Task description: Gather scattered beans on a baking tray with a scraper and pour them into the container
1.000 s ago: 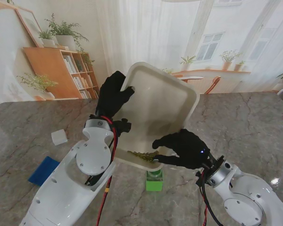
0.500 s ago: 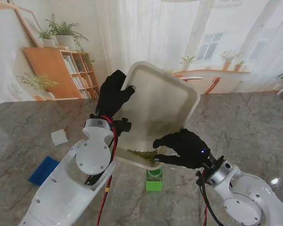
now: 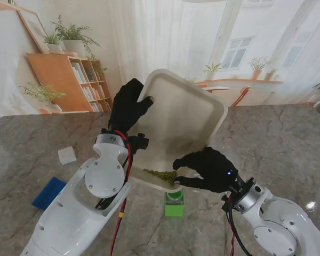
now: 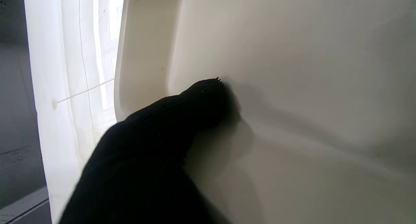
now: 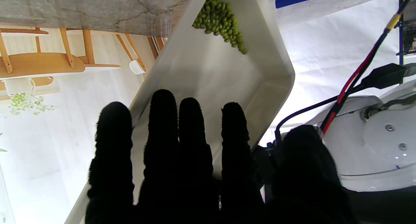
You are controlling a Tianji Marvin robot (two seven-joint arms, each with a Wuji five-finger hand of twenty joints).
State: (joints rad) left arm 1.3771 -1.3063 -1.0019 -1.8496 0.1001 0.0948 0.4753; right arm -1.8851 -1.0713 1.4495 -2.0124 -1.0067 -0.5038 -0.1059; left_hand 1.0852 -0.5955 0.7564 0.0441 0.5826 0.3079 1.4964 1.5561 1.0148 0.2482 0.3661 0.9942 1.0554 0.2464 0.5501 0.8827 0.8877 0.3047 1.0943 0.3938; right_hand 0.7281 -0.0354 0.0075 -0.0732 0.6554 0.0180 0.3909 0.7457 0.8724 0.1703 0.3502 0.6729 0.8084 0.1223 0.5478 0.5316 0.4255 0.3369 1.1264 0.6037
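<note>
Both arms raised from the near corners, holding the baking tray (image 3: 184,120) steeply tilted above the desk (image 3: 288,144). Left hand (image 3: 129,105) grips its upper left rim; right hand (image 3: 209,168) clasps the low edge. Green beans (image 3: 161,174) heaped in the tray's lowest corner, directly over the green container (image 3: 174,204) on the desk.

1. The tilted cream plastic baking tray (image 3: 184,122) fills the space between the left hand (image 3: 129,106) and right hand (image 3: 208,169).
2. A green square container (image 3: 174,204) stands just under the right hand.
3. Bare grey marble worktop (image 3: 288,144) lies open to that hand's right.
</note>
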